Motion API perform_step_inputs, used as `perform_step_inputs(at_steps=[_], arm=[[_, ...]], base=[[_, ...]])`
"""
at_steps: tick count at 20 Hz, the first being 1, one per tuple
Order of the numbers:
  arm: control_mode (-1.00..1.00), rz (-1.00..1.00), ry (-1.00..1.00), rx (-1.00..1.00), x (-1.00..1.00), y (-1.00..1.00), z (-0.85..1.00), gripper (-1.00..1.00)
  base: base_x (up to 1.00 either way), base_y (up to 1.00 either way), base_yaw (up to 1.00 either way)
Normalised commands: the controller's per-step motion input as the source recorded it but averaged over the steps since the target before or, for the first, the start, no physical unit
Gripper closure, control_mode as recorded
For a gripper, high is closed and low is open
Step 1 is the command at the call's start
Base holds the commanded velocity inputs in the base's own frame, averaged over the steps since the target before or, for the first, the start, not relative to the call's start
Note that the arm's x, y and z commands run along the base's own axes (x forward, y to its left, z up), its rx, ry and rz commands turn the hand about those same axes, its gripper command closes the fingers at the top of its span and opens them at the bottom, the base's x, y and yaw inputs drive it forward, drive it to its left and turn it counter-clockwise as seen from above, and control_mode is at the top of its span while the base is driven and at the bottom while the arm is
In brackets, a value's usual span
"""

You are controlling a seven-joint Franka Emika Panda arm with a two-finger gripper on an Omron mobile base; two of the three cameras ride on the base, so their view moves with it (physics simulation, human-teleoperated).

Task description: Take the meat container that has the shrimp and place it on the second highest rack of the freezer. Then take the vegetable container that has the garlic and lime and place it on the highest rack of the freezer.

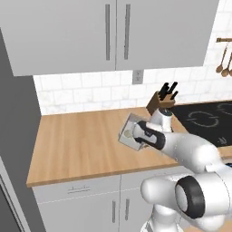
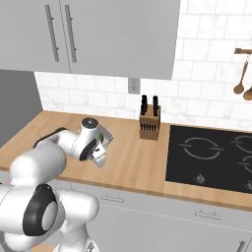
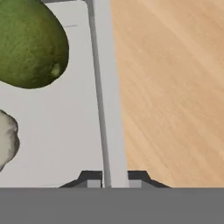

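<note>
The vegetable container (image 3: 65,131) is a shallow grey tray holding a dark green lime (image 3: 30,43) and a pale garlic (image 3: 6,140). My gripper (image 3: 114,180) is shut on its right rim, one dark fingertip inside the wall and one outside. From the base, the vegetable container (image 1: 128,128) looks tilted over the wooden counter (image 1: 77,145), with my gripper (image 1: 138,138) at its near edge. The right base view has the container (image 2: 105,136) half hidden behind my hand. A tall grey slab, likely the freezer (image 1: 13,136), stands at the left. The meat container and shrimp are out of view.
A wooden knife block (image 1: 162,100) stands at the back of the counter, just left of the black cooktop (image 2: 211,152). Grey wall cabinets (image 1: 113,31) hang overhead. Wooden spoons (image 1: 223,59) hang on the tiled wall at the right.
</note>
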Motion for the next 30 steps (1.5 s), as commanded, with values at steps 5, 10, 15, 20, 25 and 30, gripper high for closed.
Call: perform_step_inputs(at_steps=[5, 10, 15, 20, 25, 30], arm=[[-1.0, 0.02, -0.14, -0.1, -0.53, -0.2, 0.67, 1.0], [-1.0, 0.01, -0.02, -0.17, -0.43, -0.15, 0.9, 1.0], [-1.0, 0.03, -0.01, -0.15, -0.58, -0.17, 0.77, 1.0], [-1.0, 0.1, 0.0, -0.05, -0.6, -0.05, 0.83, 1.0], [-1.0, 0.13, 0.01, -0.01, -0.38, -0.05, 0.58, 1.0], [-1.0, 0.05, 0.05, -0.02, 0.0, 0.0, -0.07, 1.0]], base=[[0.0, 0.0, 0.0], [0.0, 0.0, 0.0], [0.0, 0.0, 0.0], [0.0, 0.0, 0.0], [0.0, 0.0, 0.0], [0.0, 0.0, 0.0]])
